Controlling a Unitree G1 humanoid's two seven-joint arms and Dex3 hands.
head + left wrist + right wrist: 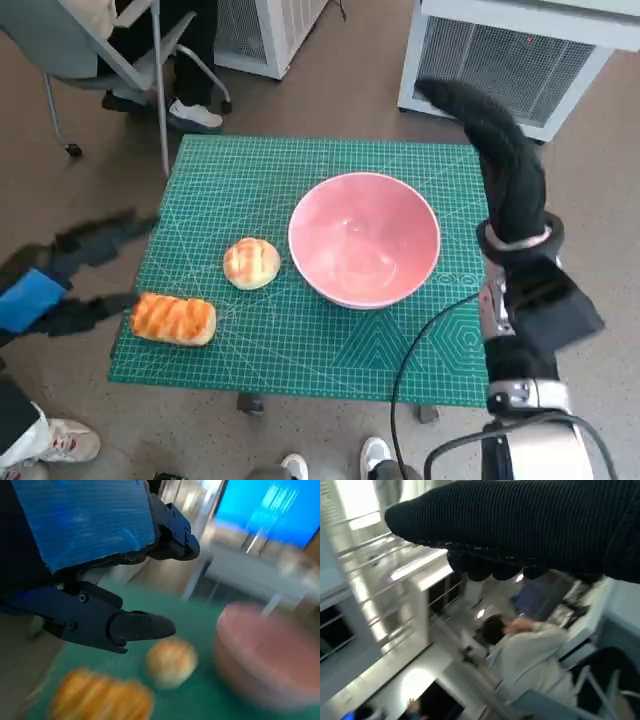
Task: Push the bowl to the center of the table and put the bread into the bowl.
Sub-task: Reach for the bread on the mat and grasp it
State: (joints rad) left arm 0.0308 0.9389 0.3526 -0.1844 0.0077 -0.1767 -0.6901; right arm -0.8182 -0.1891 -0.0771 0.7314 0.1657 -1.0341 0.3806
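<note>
Right forearm and gloved right hand (500, 150), nearest the head camera, rise along the bench's right edge; the black fingers (450, 97) reach up past the far corner of the bench (300, 345), above and clear of the bowl's right rim. They grip nothing visible, but how far they are spread cannot be told, since the right wrist view shows only the glove as a dark band.

Pink bowl (365, 240): upright and empty on the green cutting-mat surface, right of the bench's middle, between the two hands. Round bread roll (251, 263): just beside the bowl's left wall, apart from it. Long glazed bread (174, 319): near the front left corner of the bench, closest to the left fingers.

Left hand (60, 280): motion-blurred, beyond the left edge of the bench, level with the long bread. In the left wrist view the black fingers (125, 627) are extended and parted, holding nothing, and hang above both breads without touching them.

Surroundings: a seated person (530, 655) in a pale top, a chair (120, 60), a white grilled cabinet (510, 60).
</note>
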